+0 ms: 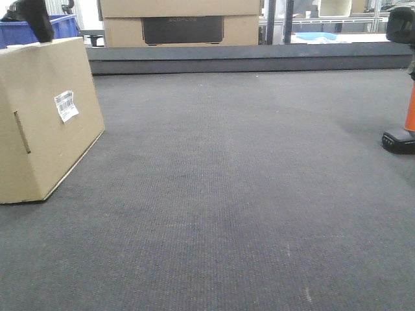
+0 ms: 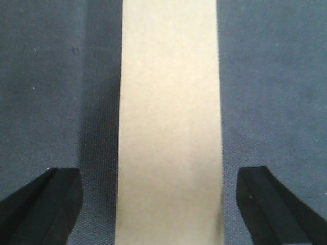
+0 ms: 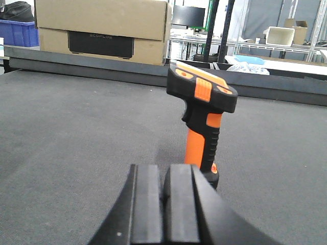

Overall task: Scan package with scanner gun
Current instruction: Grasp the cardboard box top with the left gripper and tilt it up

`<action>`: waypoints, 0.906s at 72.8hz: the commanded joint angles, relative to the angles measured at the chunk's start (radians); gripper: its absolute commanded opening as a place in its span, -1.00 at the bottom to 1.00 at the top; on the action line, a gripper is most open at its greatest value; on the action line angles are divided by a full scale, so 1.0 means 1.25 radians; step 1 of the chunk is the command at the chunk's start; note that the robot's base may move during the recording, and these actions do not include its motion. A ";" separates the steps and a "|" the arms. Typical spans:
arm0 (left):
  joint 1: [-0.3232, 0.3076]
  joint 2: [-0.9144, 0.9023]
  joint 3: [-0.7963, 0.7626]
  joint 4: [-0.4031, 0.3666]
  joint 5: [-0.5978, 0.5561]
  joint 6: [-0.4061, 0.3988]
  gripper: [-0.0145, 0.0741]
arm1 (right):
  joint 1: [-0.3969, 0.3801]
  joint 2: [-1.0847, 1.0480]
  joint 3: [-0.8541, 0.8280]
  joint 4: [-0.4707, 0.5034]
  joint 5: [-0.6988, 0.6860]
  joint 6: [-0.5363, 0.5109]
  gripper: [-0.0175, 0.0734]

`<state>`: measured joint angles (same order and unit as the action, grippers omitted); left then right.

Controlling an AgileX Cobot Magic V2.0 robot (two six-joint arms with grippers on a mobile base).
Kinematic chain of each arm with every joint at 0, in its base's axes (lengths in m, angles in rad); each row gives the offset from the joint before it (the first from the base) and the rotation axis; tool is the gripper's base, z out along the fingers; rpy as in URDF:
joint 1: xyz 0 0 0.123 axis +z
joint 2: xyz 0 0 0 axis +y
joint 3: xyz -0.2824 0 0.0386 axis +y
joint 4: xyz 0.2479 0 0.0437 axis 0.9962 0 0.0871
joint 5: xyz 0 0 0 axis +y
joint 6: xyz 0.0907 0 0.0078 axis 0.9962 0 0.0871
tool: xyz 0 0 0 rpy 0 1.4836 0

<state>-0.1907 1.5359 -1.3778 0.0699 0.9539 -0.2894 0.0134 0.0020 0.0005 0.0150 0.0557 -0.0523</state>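
The package [image 1: 45,123], a flat tan cardboard box, stands on edge and tilted at the left of the grey mat, showing its white barcode label [image 1: 65,105] and a slot cut [image 1: 23,131]. My left gripper [image 2: 163,204] hangs open over its narrow top edge [image 2: 168,102]; both fingers [image 2: 46,204] stand apart from the cardboard. One black finger [image 1: 39,23] shows above the box. The scanner gun [image 3: 202,122] stands upright on its black base, with an orange handle and a black head. My right gripper [image 3: 164,204] is shut and empty, just short of the handle. In the front view, the scanner gun [image 1: 408,116] is at the right edge.
A raised dark ledge [image 1: 246,57] bounds the mat at the back. Behind it stand a larger carton with a dark panel [image 1: 181,23] and a blue bin [image 1: 61,26]. Metal racks and a white tub [image 3: 278,35] are at the back right.
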 commanded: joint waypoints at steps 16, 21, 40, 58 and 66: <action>-0.011 0.052 -0.004 -0.005 0.007 -0.008 0.47 | 0.001 -0.002 0.000 -0.001 -0.015 -0.002 -0.98; -0.013 0.067 -0.004 -0.007 0.018 -0.008 0.44 | 0.001 -0.002 0.000 -0.001 -0.015 -0.002 -0.98; -0.013 0.080 -0.004 -0.011 0.043 -0.008 -0.23 | 0.001 -0.002 0.000 -0.001 -0.015 -0.002 -0.98; -0.013 0.069 -0.014 -0.056 0.046 -0.008 -0.92 | 0.001 -0.002 0.000 -0.001 -0.015 -0.002 -0.98; -0.013 0.048 -0.028 -0.124 0.036 -0.008 -0.92 | 0.001 -0.002 0.000 -0.001 -0.015 -0.002 -0.98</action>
<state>-0.2008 1.6303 -1.3913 -0.0167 1.0092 -0.2917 0.0134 0.0020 0.0005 0.0150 0.0557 -0.0523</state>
